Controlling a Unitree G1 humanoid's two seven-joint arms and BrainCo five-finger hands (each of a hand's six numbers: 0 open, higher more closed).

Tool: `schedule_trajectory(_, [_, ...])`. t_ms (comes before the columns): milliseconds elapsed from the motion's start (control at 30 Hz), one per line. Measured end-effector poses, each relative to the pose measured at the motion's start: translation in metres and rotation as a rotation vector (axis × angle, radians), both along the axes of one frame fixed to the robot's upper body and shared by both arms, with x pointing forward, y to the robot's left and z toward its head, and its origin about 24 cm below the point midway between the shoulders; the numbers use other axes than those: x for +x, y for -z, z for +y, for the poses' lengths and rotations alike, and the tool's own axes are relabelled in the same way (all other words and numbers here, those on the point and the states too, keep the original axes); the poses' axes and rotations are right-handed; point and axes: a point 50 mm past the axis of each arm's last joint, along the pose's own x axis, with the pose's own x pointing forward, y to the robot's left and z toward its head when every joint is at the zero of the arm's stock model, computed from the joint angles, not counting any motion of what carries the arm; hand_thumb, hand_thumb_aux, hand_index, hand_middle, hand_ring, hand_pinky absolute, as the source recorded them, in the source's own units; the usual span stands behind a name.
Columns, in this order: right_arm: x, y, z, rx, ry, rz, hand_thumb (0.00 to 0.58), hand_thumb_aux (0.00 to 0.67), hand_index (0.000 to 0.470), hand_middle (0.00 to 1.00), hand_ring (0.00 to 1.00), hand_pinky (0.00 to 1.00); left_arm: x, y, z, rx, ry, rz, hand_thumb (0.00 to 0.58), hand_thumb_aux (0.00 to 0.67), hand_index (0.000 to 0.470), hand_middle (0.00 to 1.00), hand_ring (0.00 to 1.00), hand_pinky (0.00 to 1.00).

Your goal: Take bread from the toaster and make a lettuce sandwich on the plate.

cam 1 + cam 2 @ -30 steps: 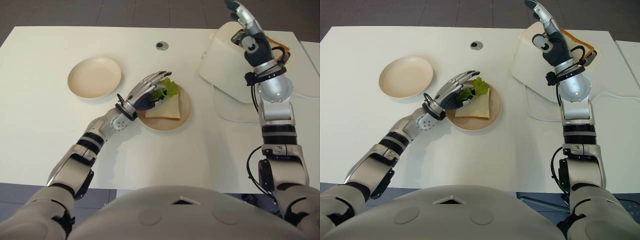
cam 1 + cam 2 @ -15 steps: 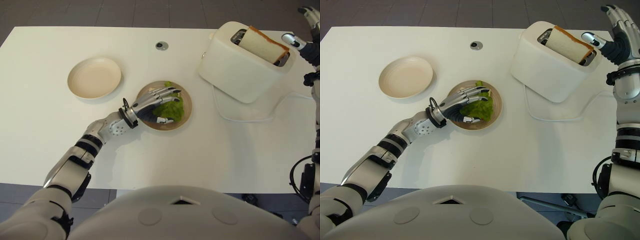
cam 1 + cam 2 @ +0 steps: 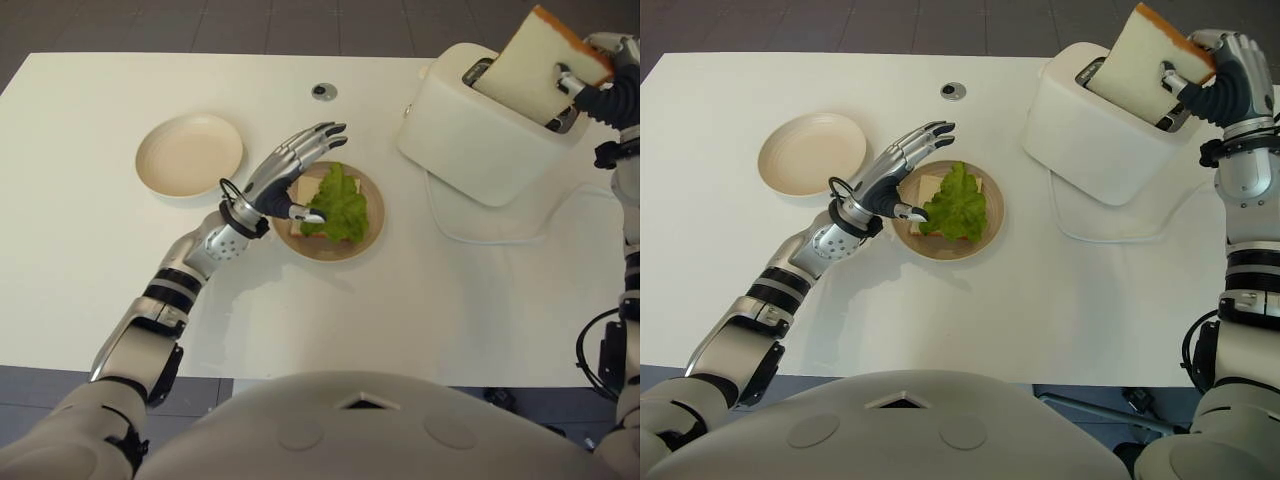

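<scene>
Inventory from my remote station, each item placed against the nearest hand.

1. Right hand [image 3: 1225, 80]: raised above the far side of the toaster [image 3: 470, 140], fingers clamped on the upper corner of the toast slice [image 3: 1140, 55].
2. Toast slice: held tilted, crust edge up. Its lower corner is down at the slot mouth, just left of and below the right hand. It has not yet cleared the slot. I judge it light, dry and fairly stiff, but crumbly. A grip by one corner can snap it, so I would rather hold across its flat faces near the middle, with mild pressure.
3. Left hand [image 3: 290, 175]: fingers spread and holding nothing, hovering over the far-left edge of the plate [image 3: 374, 222].
4. Lettuce leaf [image 3: 338, 205]: just right of the left hand's fingertips, lying on the bottom slice [image 3: 931, 186] on the plate. It looks soft, floppy, very light and perhaps damp. It could slide or bunch up when the top slice lands.
5. Bottom slice: mostly under the leaf, with a pale corner beside the left thumb.
6. Empty dish [image 3: 189, 154]: left of and beyond the left hand, well apart from the plate.
7. Cord [image 3: 470, 235]: loops across the table [image 3: 100, 250] below the toaster, between the two hands and near the carrying path.
</scene>
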Motion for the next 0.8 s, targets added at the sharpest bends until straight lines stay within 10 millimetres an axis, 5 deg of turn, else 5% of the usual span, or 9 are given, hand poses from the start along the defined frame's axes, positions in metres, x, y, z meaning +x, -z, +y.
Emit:
schedule_trajectory(133, [-0.011, -0.025, 0.022, 0.128, -0.182, -0.214, 0.58, 0.67, 0.47, 1.0, 1.0, 1.0, 0.003, -0.009, 0.008, -0.089, -0.031, -0.014, 0.0, 0.0, 0.0, 0.0, 0.0, 0.0])
schedule_trajectory(267, [-0.008, -0.021, 0.059, 0.225, -0.454, -0.14, 0.58, 0.67, 0.47, 1.0, 1.0, 1.0, 0.004, -0.022, 0.02, -0.244, -0.029, -0.014, 0.0, 0.0, 0.0, 0.0, 0.0, 0.0])
schedule_trajectory(400, [0.007, 0.01, 0.1, 0.262, -0.661, 0.127, 0.58, 0.67, 0.47, 1.0, 1.0, 1.0, 0.002, -0.039, 0.038, -0.512, 0.037, 0.024, 0.0, 0.0, 0.0, 0.0, 0.0, 0.0])
schedule_trajectory(567, [0.019, 0.071, 0.152, 0.245, -0.869, 0.519, 0.58, 0.67, 0.47, 1.0, 1.0, 1.0, -0.009, -0.055, 0.059, -0.742, 0.179, 0.075, 0.0, 0.0, 0.0, 0.0, 0.0, 0.0])
schedule_trajectory(800, [0.022, 0.117, 0.185, 0.139, -0.973, 0.797, 0.58, 0.67, 0.47, 1.0, 1.0, 1.0, -0.035, -0.053, 0.061, -0.721, 0.498, 0.19, 0.0, 0.0, 0.0, 0.0, 0.0, 0.0])
